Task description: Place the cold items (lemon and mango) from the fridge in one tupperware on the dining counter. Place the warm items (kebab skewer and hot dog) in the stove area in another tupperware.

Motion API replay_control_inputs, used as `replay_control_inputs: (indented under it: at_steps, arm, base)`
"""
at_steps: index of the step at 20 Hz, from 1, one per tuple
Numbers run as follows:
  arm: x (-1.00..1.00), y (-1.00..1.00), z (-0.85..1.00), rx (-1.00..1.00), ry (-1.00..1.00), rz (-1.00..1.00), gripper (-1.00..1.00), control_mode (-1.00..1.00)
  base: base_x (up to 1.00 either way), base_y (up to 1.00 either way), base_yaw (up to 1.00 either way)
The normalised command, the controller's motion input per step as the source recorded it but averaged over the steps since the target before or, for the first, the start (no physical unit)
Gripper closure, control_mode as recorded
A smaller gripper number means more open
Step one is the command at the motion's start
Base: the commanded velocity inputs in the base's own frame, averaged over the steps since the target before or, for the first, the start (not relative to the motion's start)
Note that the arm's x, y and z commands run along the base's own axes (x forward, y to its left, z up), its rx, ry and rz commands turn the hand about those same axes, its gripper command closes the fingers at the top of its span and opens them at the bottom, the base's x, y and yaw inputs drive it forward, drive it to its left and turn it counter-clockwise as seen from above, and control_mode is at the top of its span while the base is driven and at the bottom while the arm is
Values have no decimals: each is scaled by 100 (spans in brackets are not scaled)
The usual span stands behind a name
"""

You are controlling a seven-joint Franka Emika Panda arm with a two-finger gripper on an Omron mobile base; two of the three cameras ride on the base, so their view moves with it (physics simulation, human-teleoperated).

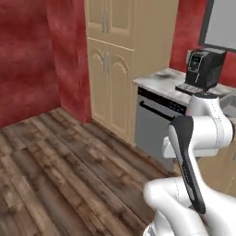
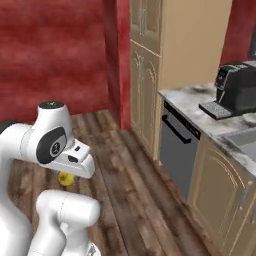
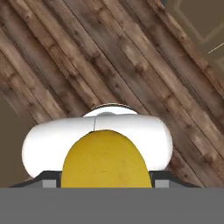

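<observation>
Partly hidden: lemon (image 3: 104, 159) in claw (image 3: 104, 181)

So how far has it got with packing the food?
Nothing looks packed yet: no tupperware is in sight. In hand is a yellow fruit, lemon or mango I cannot tell, held between the fingers above the wood floor; it also peeks out under the arm in the right base view. Still left: dropping it off, then the other items.
</observation>
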Motion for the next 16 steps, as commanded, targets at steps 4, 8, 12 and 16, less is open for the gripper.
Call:
replay_control_inputs:
  at_steps: [4,8,12,16]
  arm:
    - [0,0,0,0,0,0,100,100]
    - [0,0,0,0,0,0,100,100]
    - [0,0,0,0,0,0,100,100]
    - [0,0,0,0,0,0,100,100]
  base:
    - [87,-26,81]
    - [90,-28,74]
    - [100,-7,49]
    - [100,5,13]
